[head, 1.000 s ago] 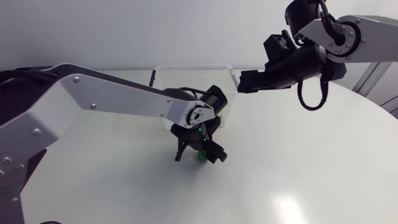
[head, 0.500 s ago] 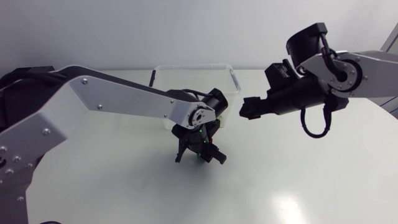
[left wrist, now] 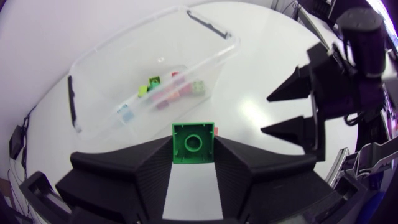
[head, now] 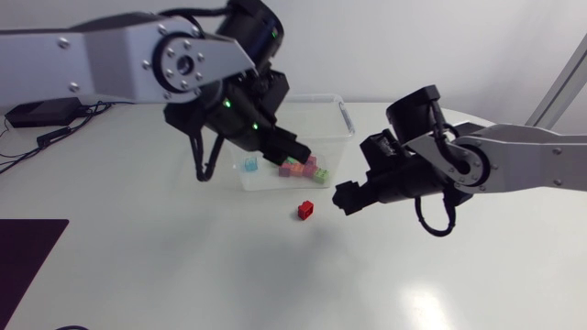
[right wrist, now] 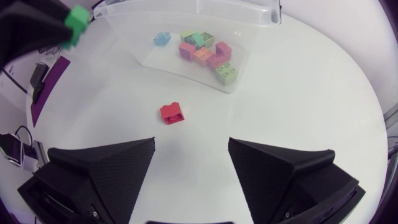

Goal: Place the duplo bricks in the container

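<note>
You will find the left gripper (left wrist: 193,150) closed on a green brick (left wrist: 193,142), one finger pressing each of two opposite sides. The brick's face toward the left wrist camera is square, with a single round ring at its centre, so no long axis can be told from here. In the head view this gripper hangs at upper centre of the frame, over the near wall of the clear container (head: 341,115), whose long axis runs left to right across the frame. Several loose bricks (head: 304,169) in pink, orange, pale green and blue lie on the container floor, most bunched toward its right end, the blue one apart at the left. A red brick (head: 305,210) rests on the table just below the container, at centre frame, apart from its wall. It looks near-square, with its edges set at a slant to that wall. Which way its studs face cannot be told. The right gripper (head: 343,198) sits right of centre, close beside the red brick and not touching it. Its fingers stand wide apart with nothing between them, and in the right wrist view the red brick lies ahead of them on bare table.
</note>
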You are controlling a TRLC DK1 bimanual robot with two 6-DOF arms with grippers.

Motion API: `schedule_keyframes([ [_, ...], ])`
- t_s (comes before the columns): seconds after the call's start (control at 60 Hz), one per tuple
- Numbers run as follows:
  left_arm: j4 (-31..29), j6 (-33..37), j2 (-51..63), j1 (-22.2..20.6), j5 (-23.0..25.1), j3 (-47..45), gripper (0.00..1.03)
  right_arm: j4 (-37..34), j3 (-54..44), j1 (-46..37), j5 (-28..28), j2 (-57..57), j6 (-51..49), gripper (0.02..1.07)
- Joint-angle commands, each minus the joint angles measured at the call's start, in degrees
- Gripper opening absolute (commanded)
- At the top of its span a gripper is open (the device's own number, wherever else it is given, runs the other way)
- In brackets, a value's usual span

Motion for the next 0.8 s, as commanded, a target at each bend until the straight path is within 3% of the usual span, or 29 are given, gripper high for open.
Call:
schedule_keyframes([
  [0.0, -0.8, 1.3, -2.0, 2.1, -0.7, 3.6, 0.28, 1.2, -1.0, 1.8, 1.0, 3.2, -1.3, 0.88],
  [0.333, 6.7, 3.8, 0.9, 8.8, -0.6, 7.9, 0.28, 1.5, 5.6, 7.9, 5.5, 13.3, -2.3, 0.88],
  [0.783, 10.6, 5.4, 13.8, 13.8, -0.2, 15.9, 0.3, -1.2, 17.0, 9.2, 7.4, 24.8, -4.8, 0.88],
])
